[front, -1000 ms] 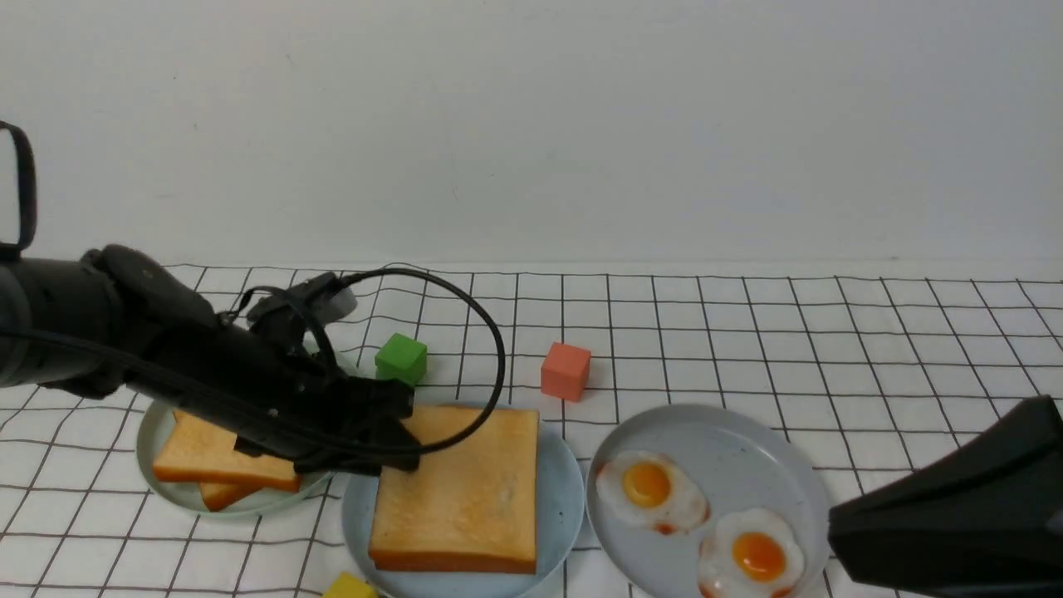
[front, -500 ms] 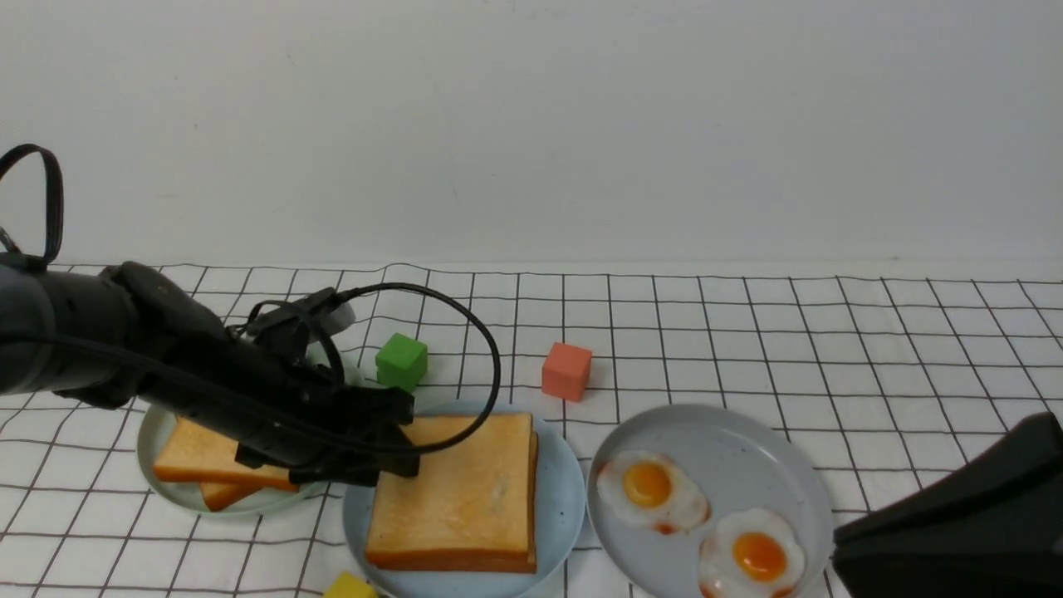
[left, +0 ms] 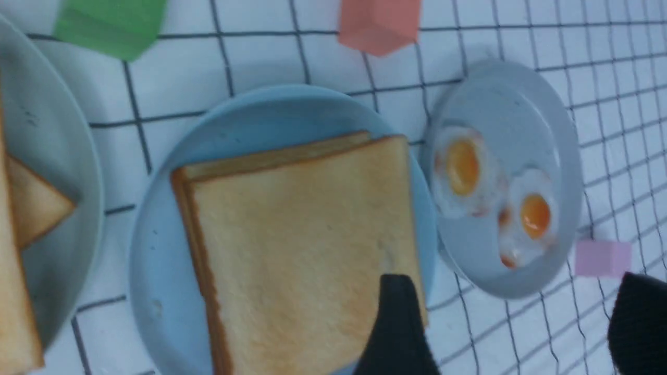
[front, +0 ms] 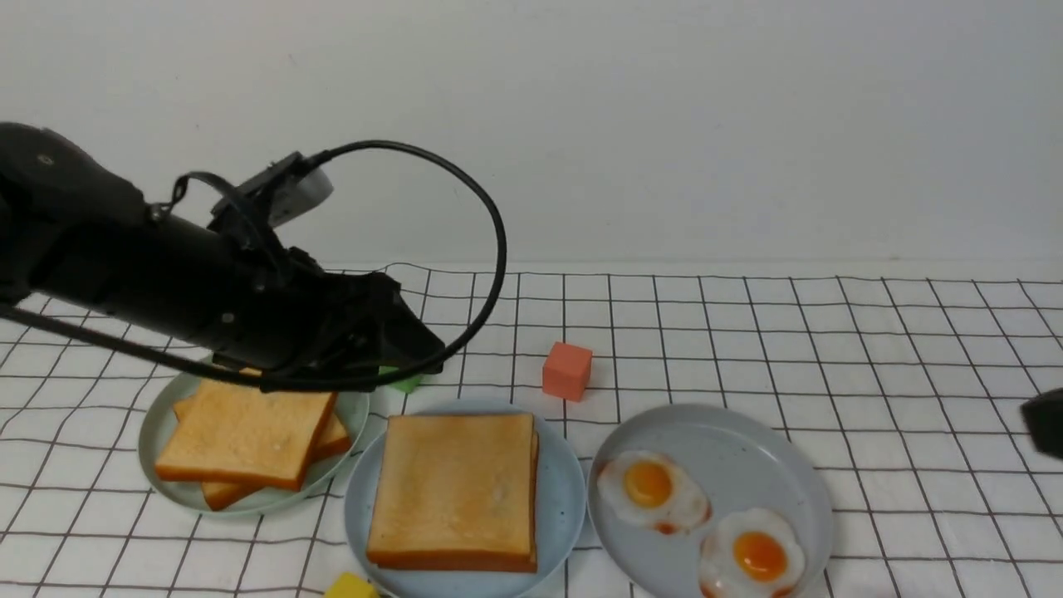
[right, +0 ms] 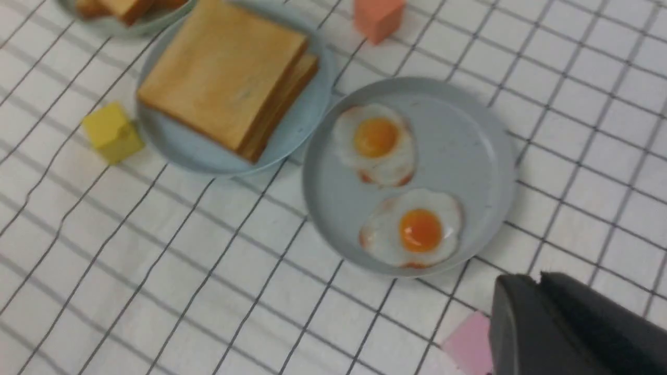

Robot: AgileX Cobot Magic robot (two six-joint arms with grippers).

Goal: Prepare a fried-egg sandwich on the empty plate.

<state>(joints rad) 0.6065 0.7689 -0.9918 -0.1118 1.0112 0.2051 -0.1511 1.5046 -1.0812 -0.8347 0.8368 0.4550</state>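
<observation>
No text, label, brand, number or sign can be read anywhere in these views.
</observation>
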